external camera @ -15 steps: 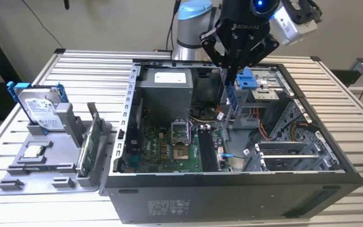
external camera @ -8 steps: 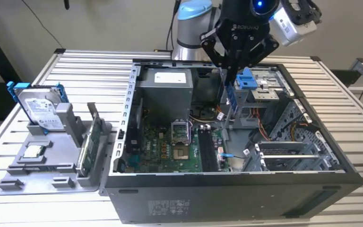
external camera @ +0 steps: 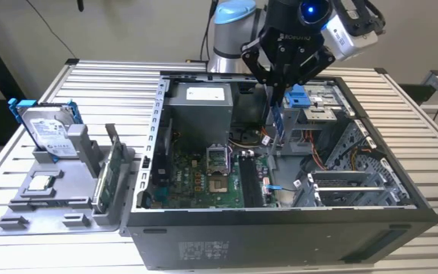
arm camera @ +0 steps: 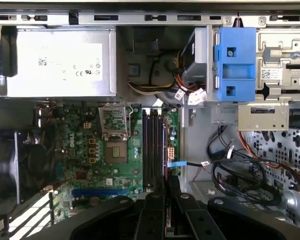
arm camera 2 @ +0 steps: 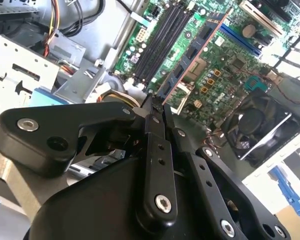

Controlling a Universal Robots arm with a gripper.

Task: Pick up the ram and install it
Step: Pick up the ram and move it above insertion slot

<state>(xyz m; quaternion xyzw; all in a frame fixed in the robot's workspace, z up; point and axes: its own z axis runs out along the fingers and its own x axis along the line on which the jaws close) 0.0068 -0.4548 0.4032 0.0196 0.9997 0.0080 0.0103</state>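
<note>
My gripper [external camera: 278, 85] hangs over the open computer case [external camera: 280, 220], shut on the ram [external camera: 278, 117]. The ram is a thin dark stick that hangs upright below the fingers. In the first wrist view I see it edge-on as a narrow strip running out from the gripper [arm camera 2: 157, 107] [arm camera: 166, 185], and in the second I see its flat face with the chips: the ram [arm camera 2: 195, 55] [arm camera: 164, 160]. The black memory slots [external camera: 250, 182] [arm camera: 152, 145] [arm camera 2: 162, 37] on the green motherboard [external camera: 196, 182] lie below it. The ram's edge lines up beside the slots and stays above them, not touching.
A grey holder [external camera: 59, 214] at the exterior view's left carries a silver hard drive with blue brackets [external camera: 48, 128] and a green card [external camera: 111, 171]. Inside the case are a power supply [arm camera: 60, 62], a blue bracket [arm camera: 235, 62], a fan [arm camera 2: 255, 125] and loose cables [arm camera: 240, 170].
</note>
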